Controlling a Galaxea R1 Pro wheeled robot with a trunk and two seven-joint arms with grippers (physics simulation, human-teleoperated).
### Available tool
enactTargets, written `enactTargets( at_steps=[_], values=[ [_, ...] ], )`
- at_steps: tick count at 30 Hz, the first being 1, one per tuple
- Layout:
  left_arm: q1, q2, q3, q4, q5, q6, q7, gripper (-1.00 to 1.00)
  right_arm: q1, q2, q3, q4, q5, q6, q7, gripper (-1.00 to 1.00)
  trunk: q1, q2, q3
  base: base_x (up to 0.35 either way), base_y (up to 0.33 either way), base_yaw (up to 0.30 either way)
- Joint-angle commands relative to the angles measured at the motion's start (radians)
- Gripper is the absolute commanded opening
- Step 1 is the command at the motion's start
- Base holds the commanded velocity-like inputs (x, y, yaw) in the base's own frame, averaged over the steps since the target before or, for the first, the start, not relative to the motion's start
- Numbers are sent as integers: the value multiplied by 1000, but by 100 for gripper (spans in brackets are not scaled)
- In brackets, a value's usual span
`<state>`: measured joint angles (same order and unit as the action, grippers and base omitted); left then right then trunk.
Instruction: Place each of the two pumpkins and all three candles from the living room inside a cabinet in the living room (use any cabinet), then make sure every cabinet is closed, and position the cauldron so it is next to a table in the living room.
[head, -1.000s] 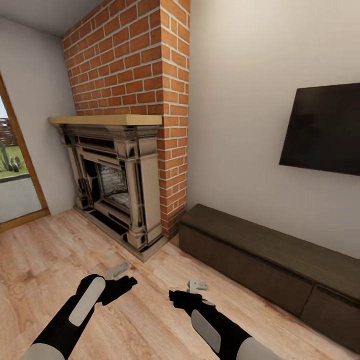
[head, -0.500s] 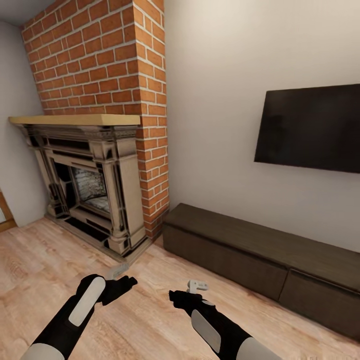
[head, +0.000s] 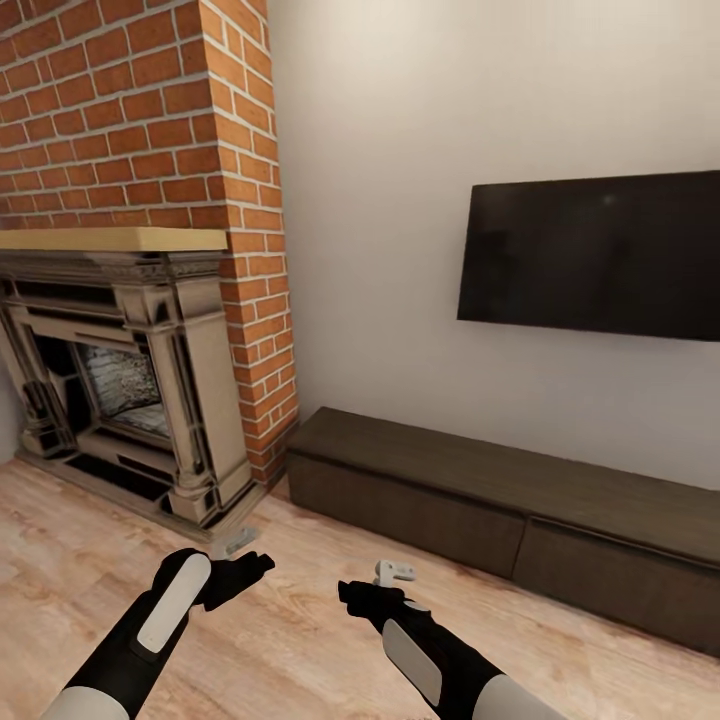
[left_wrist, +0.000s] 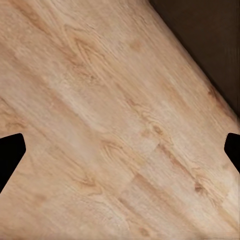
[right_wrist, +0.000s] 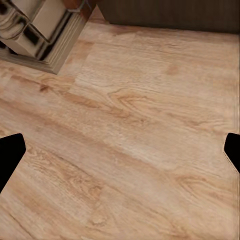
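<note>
Cabinet (head: 500, 500): long, dark, both drawer fronts flush, against the wall under the television (head: 595, 255), beside the brick fireplace (head: 130, 370).
Left end effector (head: 238, 543): over the wooden floor (head: 290, 640), fingers spread, holding nothing.
Right end effector (head: 395, 573): over the floor near the cabinet, fingers parted, empty.

The cabinet (head: 500, 500) along the far wall is dark brown with a faint wood grain. To its left, the chimney (head: 150, 110) is red-orange brick with pale mortar lines, and the fireplace (head: 130, 390) below is cream stone shaded in black under a tan mantel. The floor (head: 300, 640) is light honey wood with darker streaks. The television (head: 590, 255) is plain black against an off-white wall (head: 400, 150).
</note>
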<state>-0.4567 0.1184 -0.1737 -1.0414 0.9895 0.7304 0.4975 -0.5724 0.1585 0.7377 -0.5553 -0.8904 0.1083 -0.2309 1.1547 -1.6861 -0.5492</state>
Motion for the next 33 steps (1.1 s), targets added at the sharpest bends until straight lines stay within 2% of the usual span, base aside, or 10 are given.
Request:
enactTargets(
  at_steps=[1,33],
  values=[
    [0,1,-3,-2,11,0,10,100,-1,-1,6,-1,-5,2,-8,100,0,-1,-1,0,0,-287],
    [0,7,2,1,20,0,10,100,-1,-1,3,2,-10,0,-8,100,0,-1,-1,113,89,-287]
  ],
)
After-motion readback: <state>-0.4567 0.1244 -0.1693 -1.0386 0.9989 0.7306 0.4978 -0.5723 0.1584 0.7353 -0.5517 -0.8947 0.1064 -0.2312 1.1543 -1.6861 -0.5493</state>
